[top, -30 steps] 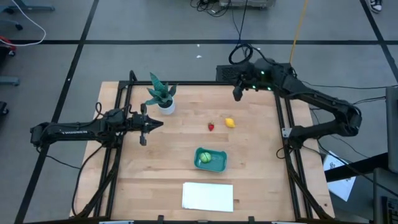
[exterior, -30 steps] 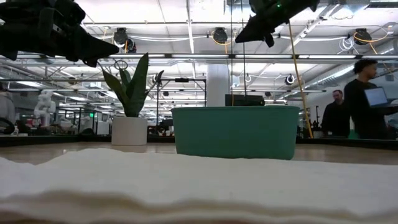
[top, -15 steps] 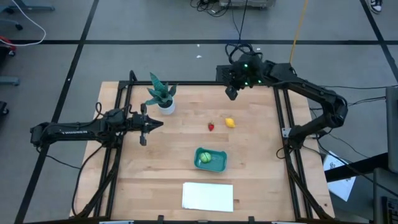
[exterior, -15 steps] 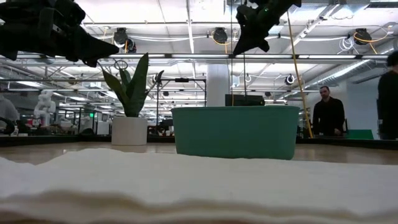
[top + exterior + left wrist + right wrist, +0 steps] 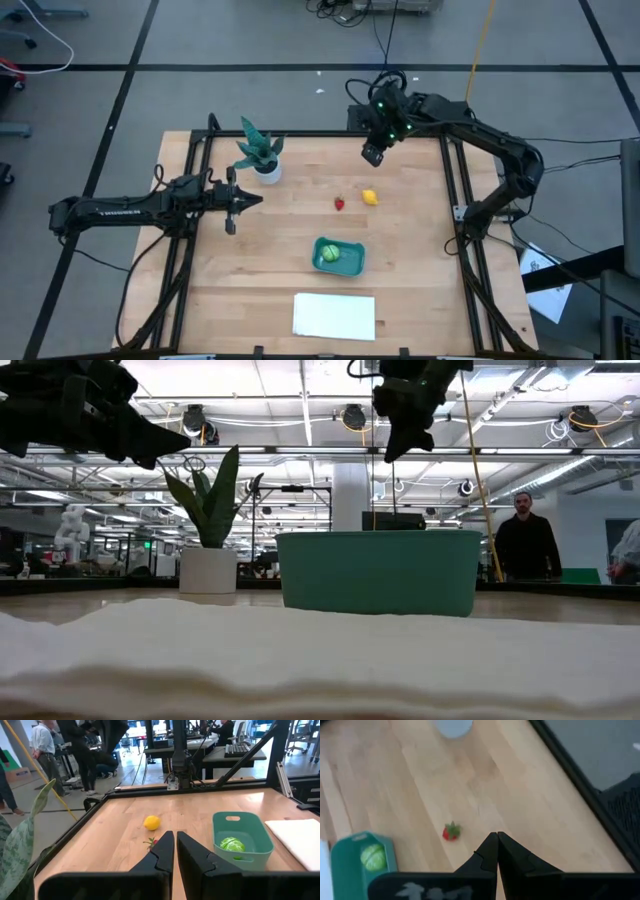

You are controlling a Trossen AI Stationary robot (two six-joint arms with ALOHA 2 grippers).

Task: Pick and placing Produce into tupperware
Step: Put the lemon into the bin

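The teal tupperware (image 5: 340, 257) sits on the table near its middle, with the round green piece (image 5: 328, 254) lying inside it. The red strawberry piece (image 5: 340, 204) and the yellow lemon piece (image 5: 370, 197) rest on the wood beyond it. My right gripper (image 5: 372, 153) hangs shut, high over the far right part of the table, above and beyond the lemon. My left gripper (image 5: 247, 200) is shut and waits over the left part of the table, level with the strawberry. The right wrist view shows the strawberry (image 5: 451, 832) and the tupperware (image 5: 362, 860).
A potted green plant (image 5: 260, 152) stands at the far left, close to my left gripper. A flat white rectangle (image 5: 334, 315) lies by the near edge. Black rails (image 5: 452, 190) frame the table. A person (image 5: 527, 545) stands in the room beyond.
My right gripper has come down a little, with hardly any sideways movement, tipping to point more downward. My left arm has kept still. The produce and the tupperware have not moved.
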